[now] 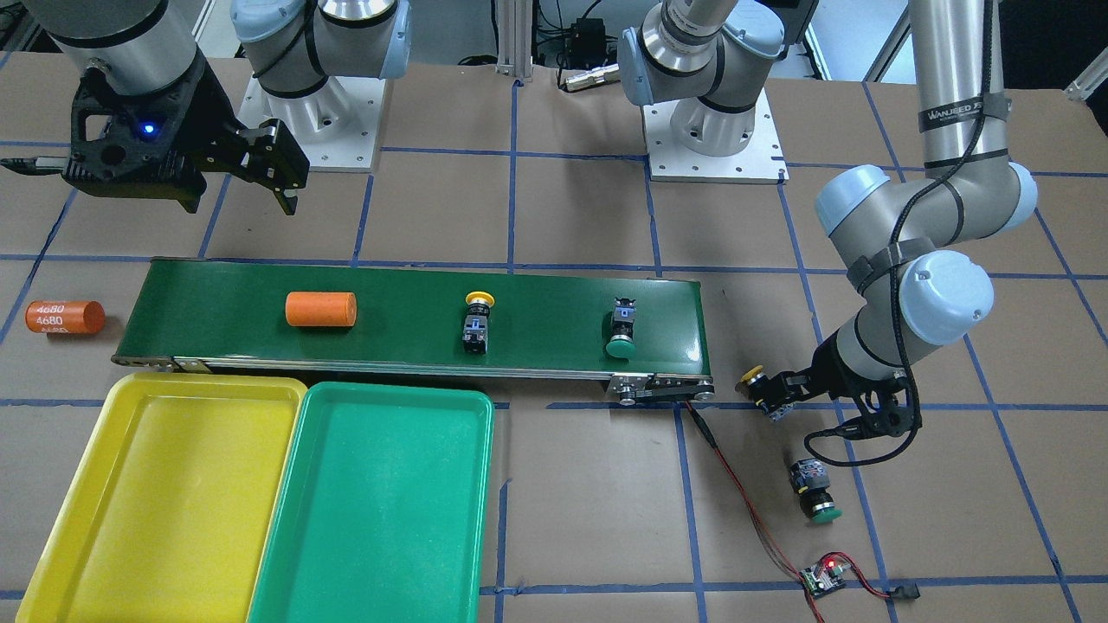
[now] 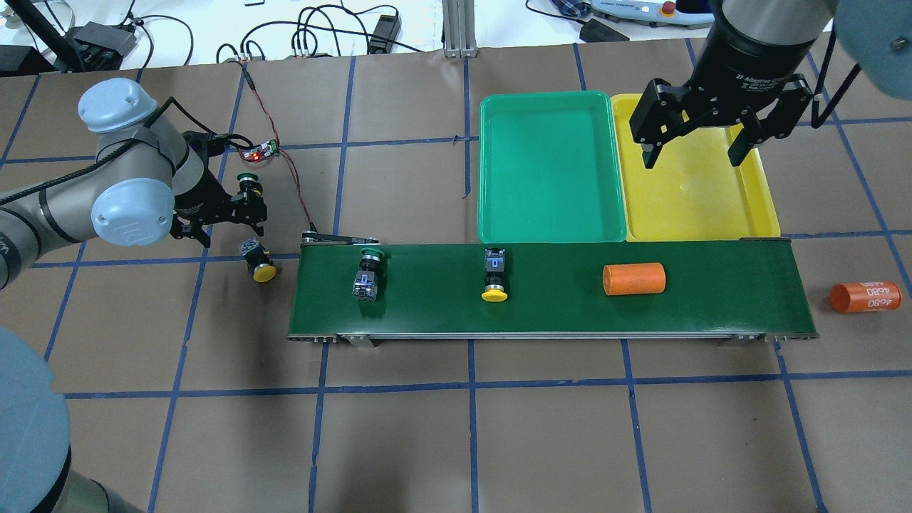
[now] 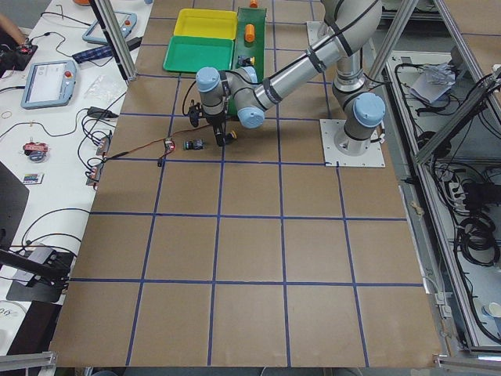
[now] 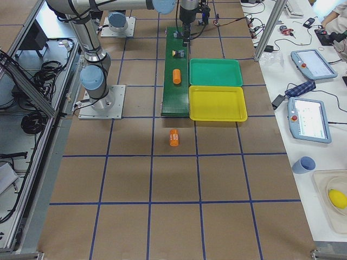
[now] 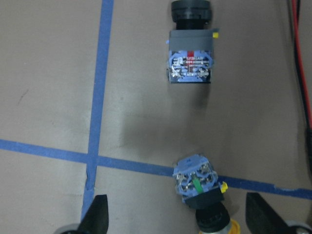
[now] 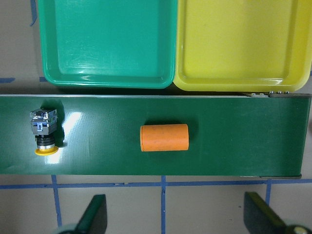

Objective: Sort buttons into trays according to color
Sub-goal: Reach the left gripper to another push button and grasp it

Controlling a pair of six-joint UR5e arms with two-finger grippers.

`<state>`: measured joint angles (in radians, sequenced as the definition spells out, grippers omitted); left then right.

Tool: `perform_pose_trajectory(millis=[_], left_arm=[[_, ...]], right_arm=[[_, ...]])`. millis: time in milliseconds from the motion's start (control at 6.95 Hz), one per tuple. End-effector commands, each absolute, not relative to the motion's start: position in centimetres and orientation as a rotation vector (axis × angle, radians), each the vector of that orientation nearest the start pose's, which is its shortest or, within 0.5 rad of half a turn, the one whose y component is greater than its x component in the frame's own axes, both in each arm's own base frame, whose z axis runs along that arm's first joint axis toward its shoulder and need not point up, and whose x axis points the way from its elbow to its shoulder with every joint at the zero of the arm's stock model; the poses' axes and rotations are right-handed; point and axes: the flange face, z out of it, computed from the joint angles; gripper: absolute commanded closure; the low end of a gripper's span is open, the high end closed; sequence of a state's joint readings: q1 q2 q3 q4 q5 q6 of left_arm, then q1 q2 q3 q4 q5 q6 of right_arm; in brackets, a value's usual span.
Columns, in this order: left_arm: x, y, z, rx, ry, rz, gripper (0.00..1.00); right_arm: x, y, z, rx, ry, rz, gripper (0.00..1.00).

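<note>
Front view: No button is in the yellow tray or the green tray. The conveyor belt carries the belt yellow button, the belt green button and an orange cylinder.
Overhead view: The right gripper hangs above the yellow tray, spread wide and holding nothing.
Left wrist view: The left gripper is spread wide astride the loose yellow button, which lies untouched on its side on the table. The loose green button and a red wire are near.
Right wrist view: The cylinder lies closer to the right gripper than the belt yellow button does.
Side views: Too distant to judge either claw.
Risk: An off-centre squeeze could squirt the round-capped button toward its neighbour or the wire. A mistaken grab could send the cylinder into a tray.
</note>
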<state>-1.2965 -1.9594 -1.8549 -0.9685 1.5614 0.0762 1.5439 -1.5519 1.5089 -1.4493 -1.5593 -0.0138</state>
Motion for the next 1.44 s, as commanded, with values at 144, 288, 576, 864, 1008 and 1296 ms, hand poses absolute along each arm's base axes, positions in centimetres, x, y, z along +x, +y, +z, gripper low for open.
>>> perform_pose_trajectory(millis=[144, 288, 576, 864, 1008, 1296], left_arm=[[1.9, -57.6, 17.8, -0.351, 3.164, 0.161, 0.0], [1.9, -57.3, 17.6, -0.354, 3.165, 0.188, 0.41], [1.8, -57.1, 18.1, -0.351, 3.164, 0.184, 1.0], [1.9, -57.9, 21.2, -0.329, 3.152, 0.094, 1.0], [1.1, -58.2, 24.4, -0.283, 3.159, 0.078, 1.0], [-4.6, -56.5, 29.7, -0.094, 3.199, 0.062, 1.0]], right_arm=[[9.5, -50.1, 49.3, 0.094, 3.115, 0.229, 0.0], [9.3, -49.3, 48.8, 0.126, 3.093, 0.348, 0.0], [9.3, -49.6, 48.1, 0.121, 3.094, 0.378, 0.0], [9.0, -53.2, 43.2, 0.11, 3.077, 0.433, 0.0], [9.4, -55.1, 40.9, 0.113, 3.078, 0.412, 0.0], [9.6, -57.4, 38.8, 0.05, 3.052, 0.34, 0.0]])
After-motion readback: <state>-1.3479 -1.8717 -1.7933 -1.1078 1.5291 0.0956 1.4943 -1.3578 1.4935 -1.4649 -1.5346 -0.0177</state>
